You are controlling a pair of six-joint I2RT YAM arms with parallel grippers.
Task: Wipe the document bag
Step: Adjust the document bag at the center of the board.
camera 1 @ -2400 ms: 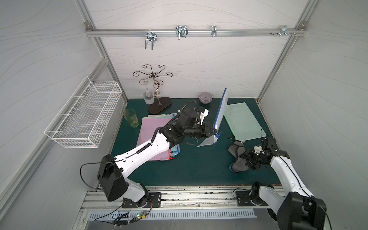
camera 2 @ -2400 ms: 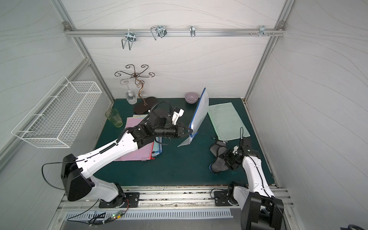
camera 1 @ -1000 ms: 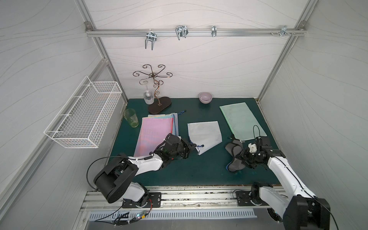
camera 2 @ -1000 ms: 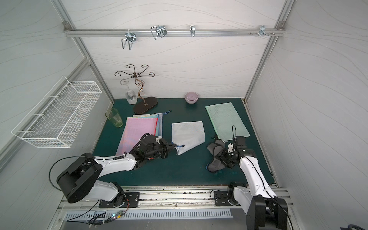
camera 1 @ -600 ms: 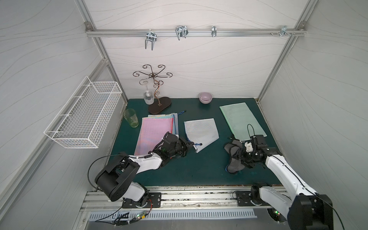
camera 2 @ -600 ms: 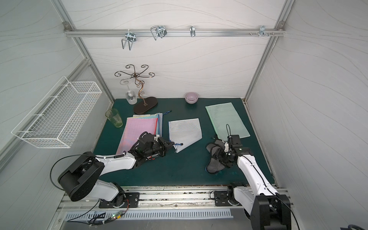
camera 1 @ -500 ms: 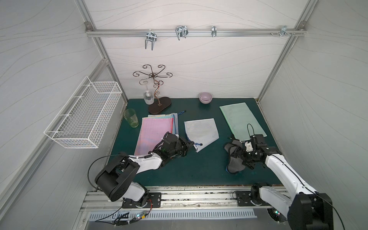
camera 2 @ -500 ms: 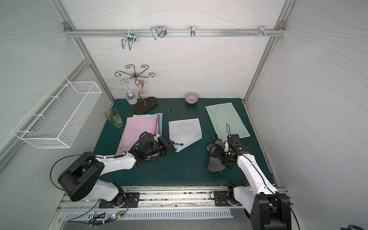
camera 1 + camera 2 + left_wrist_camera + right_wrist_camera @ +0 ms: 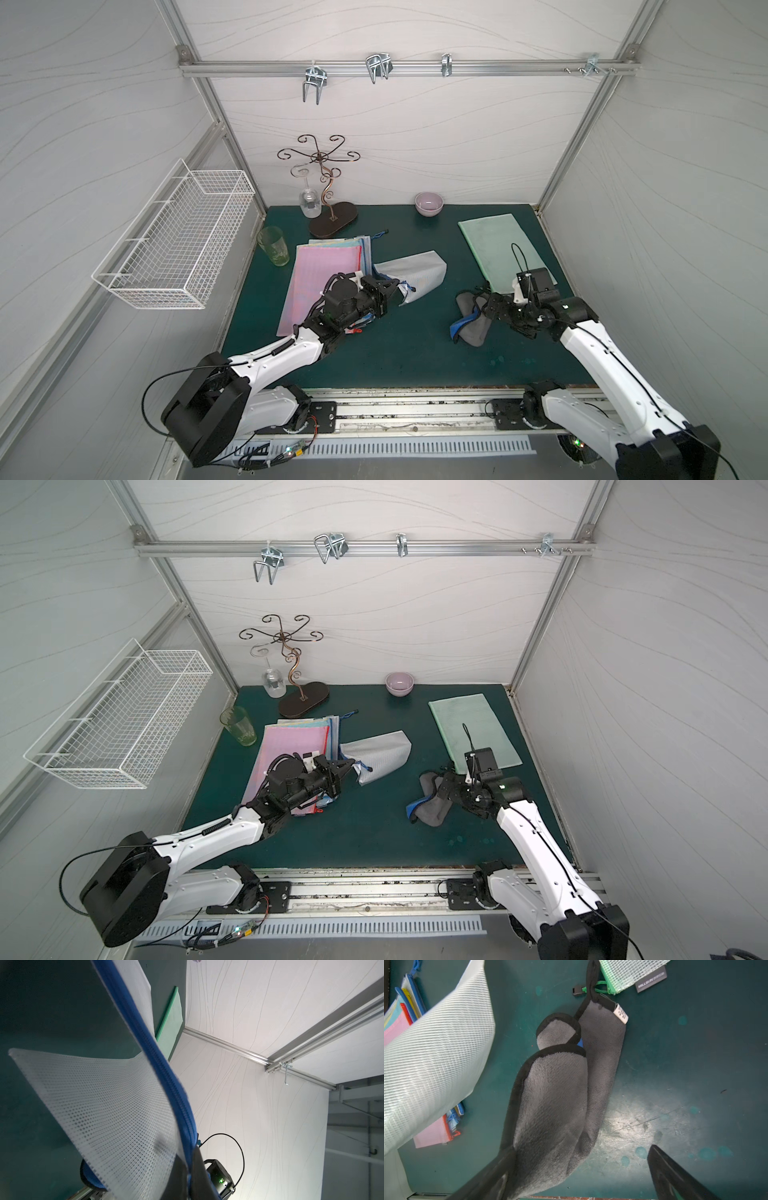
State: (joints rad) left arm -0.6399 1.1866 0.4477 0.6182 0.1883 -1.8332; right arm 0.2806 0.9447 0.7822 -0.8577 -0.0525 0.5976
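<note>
— Now, where is the document bag (image 9: pixel 419 272)?

— Mid-table, just right of the stack of coloured bags (image 9: pixel 320 274). Our left gripper (image 9: pixel 392 291) is pinched on its blue zipper edge (image 9: pixel 166 1076). That lifts the near corner and curves the mesh sheet, while the far part rests on the green mat (image 9: pixel 407 353).

— And our right gripper (image 9: pixel 581 1148)?

— Its jaws are spread wide, low over the grey cloth (image 9: pixel 556 1095). The cloth lies loose on the mat to the right, near the green bag (image 9: pixel 498 245). One finger overlaps the cloth's end; we cannot tell whether it touches. Nothing is held.

— So how do we do this step well?

— We judge that we should close on a thick fold of cloth, not a thin edge, so a broad pad faces the mesh. We hold the zipper edge firm and stroke away from that pinch, so the bag neither buckles nor slides.
</note>
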